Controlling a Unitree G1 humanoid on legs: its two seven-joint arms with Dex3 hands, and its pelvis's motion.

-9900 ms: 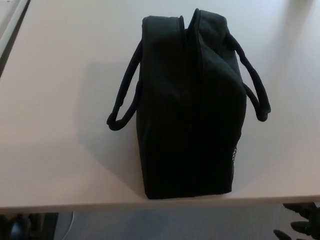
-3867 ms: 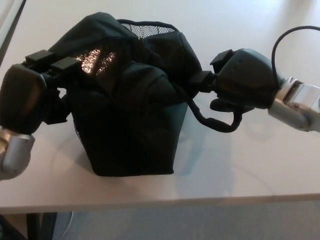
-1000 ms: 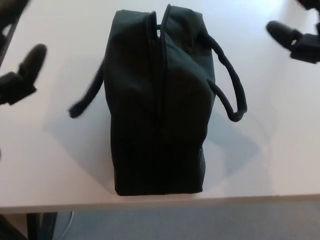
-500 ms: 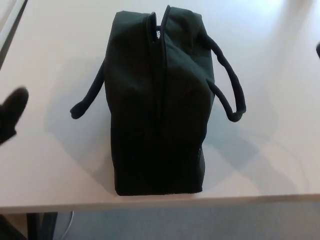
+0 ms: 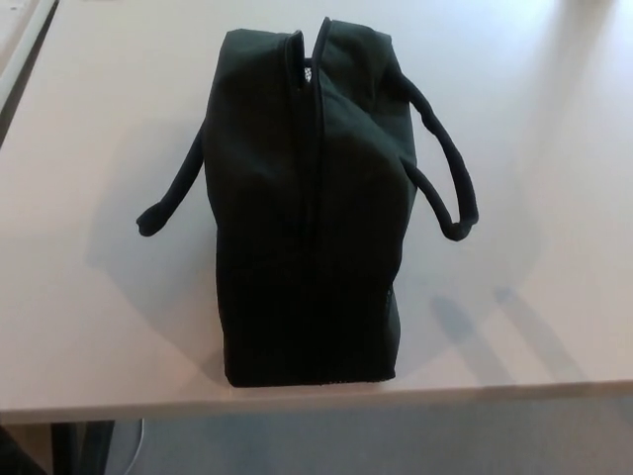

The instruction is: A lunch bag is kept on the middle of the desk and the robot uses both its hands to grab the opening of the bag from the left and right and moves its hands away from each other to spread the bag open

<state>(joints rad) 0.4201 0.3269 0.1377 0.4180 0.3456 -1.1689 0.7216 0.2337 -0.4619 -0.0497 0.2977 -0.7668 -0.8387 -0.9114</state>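
Nearest the camera, past the desk's front edge, a strip of grey floor [image 5: 326, 435] shows, with a dark desk leg [image 5: 74, 445] at the lower left. Above that edge lies the pale desk [image 5: 89, 327], and on it stands one lunch bag [image 5: 297, 228], black, upright, its near end set close to the front edge and its length running away from the camera. It sits about in the middle of the desk from side to side. There is one bag only, and it has two handles: the left handle [image 5: 173, 193] loops out and down to lie on the desk at the bag's left, and the right handle [image 5: 445, 183] arcs out from the bag's right side, its lowest bend resting near the desktop. One opening seam [image 5: 312, 158] runs along the top of the bag from near to far; the two lips lie close together along most of their length, parting only a little at the far end, where a speck of lighter lining [image 5: 307, 71] shows. The bag throws a soft shadow onto the desk at both sides. Neither the left hand nor the right hand shows anywhere in the head view, so how their fingers stand cannot be told, and nothing touches the bag. At the far left corner a dark strip [image 5: 25, 59] runs along the desk's edge.
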